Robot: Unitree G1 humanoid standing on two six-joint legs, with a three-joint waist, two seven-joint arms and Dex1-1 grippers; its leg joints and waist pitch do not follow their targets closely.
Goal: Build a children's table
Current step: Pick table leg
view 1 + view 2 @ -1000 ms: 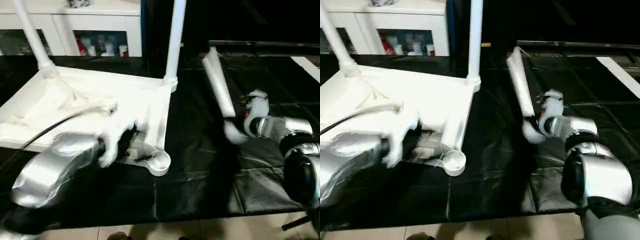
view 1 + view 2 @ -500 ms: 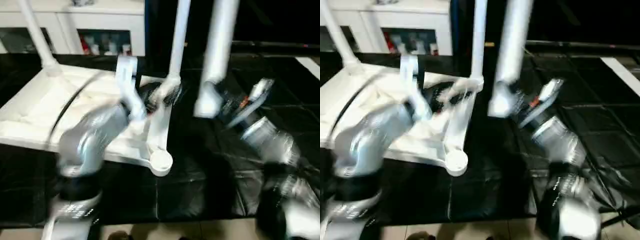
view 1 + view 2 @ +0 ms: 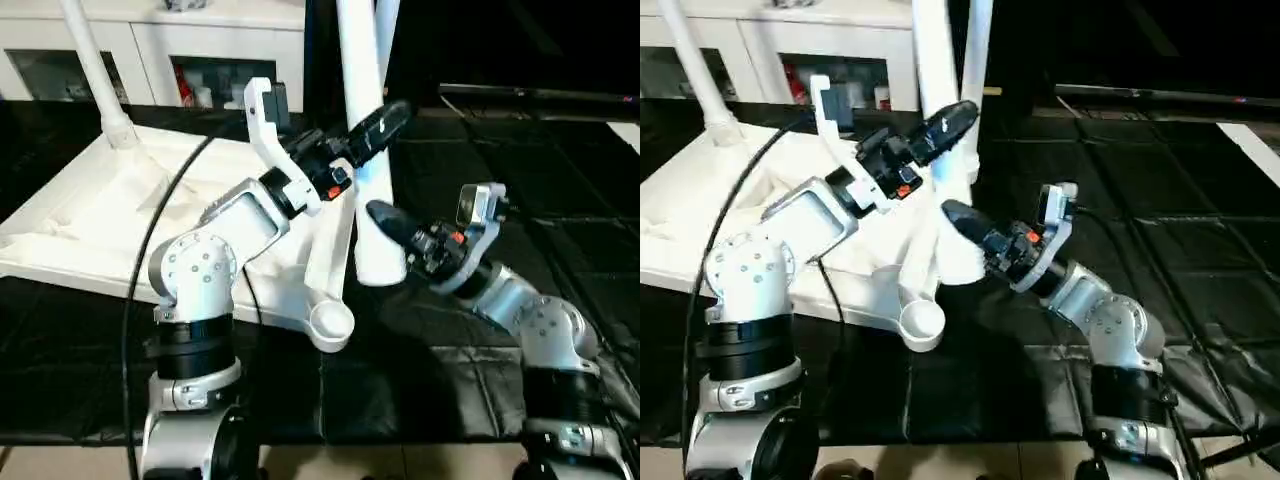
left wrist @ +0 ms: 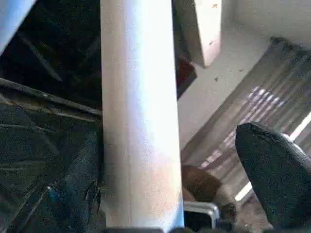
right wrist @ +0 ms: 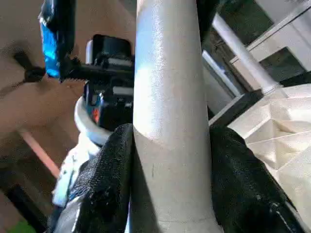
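Lifted off the black cloth since a second ago, the third leg (image 3: 366, 140) now stands upright in the right gripper (image 3: 392, 236), near the top's (image 3: 90, 215) empty round socket (image 3: 331, 324); two smooth tapered legs are seated. Left wrist view: the left gripper (image 4: 180, 194) is spread around it. Right wrist view: textured black fingers (image 5: 240, 174) pinch the tube.

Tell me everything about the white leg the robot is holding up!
The leg is a long, smooth white tube, plastic by its look, and it stands nearly upright in the air. Its wider lower end hangs above the black mat, beside the empty corner socket of the upside-down tabletop. The right pincer is clamped on it near that end. The left pincer is open around it higher up.
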